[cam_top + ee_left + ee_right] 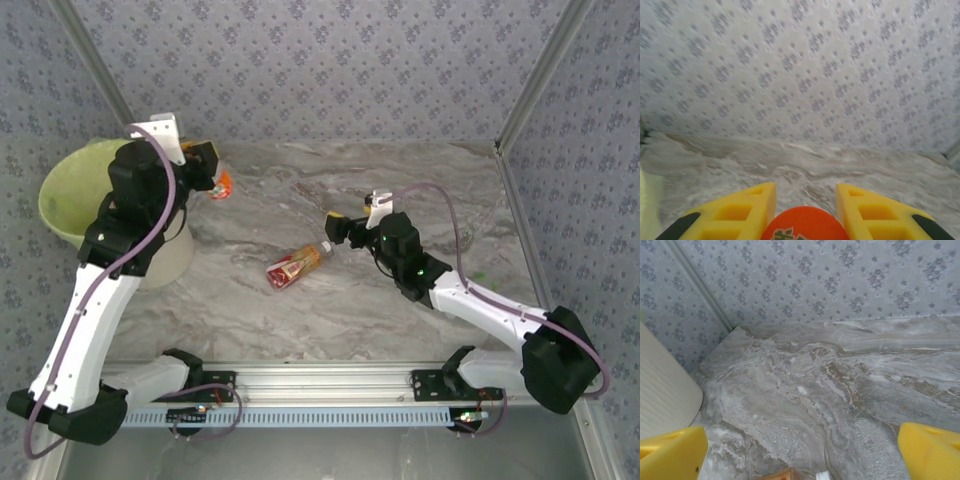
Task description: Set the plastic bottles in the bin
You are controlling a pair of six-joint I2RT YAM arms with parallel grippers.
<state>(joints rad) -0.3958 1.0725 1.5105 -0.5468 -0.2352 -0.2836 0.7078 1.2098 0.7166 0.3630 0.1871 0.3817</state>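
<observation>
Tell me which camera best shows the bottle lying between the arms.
Top external: the whole bottle lies on its side, label visible. The right wrist view catches a sliver at its bottom edge between wide-open fingers. The left wrist view faces the wall, its fingers shut on another bottle.

The left fingers (747,210), yellow and set close together, are clamping a plastic bottle (805,225) whose orange rounded surface is peeking up between them. Beyond, the marbled grey counter (850,162) is stretching to a wall (800,65) papered in a small floral pattern.
</observation>
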